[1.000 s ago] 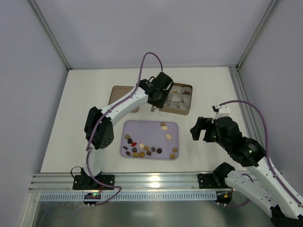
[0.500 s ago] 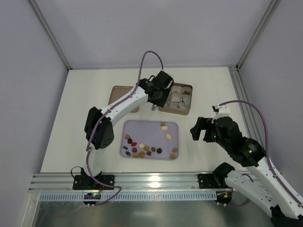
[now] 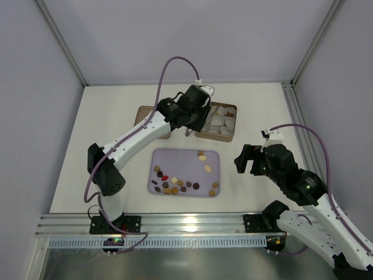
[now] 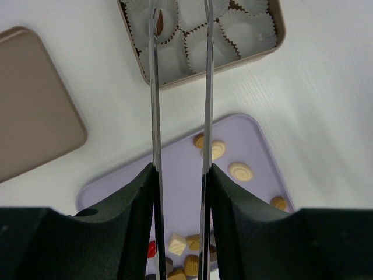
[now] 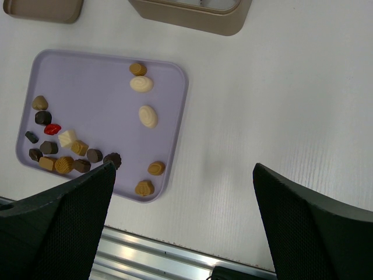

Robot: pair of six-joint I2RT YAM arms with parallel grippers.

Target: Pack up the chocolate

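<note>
Several small chocolate pieces (image 3: pixel 173 185), dark, tan and cream with one red (image 5: pixel 52 129), lie on a lilac tray (image 3: pixel 180 160). Behind the tray stands a tan box (image 3: pixel 215 139) of white cup liners. Some brown pieces sit in the liners. My left gripper (image 3: pixel 197 111) hovers by the box's left end, shut on thin metal tweezers (image 4: pixel 152 87). The blades stand apart over the liners with nothing between them; their tips run out of the left wrist view. My right gripper (image 3: pixel 247 158) is open and empty, right of the tray.
A flat brown lid (image 3: pixel 148 119) lies left of the box. In the left wrist view the box rim (image 4: pixel 221 64) is at the top and the tray (image 4: pixel 253 149) below. An aluminium rail (image 3: pixel 186 224) runs along the near table edge.
The left arm's elbow has swung out to the left and its cable arch has shifted left. The gripper stays by the box. The right arm has not moved.
</note>
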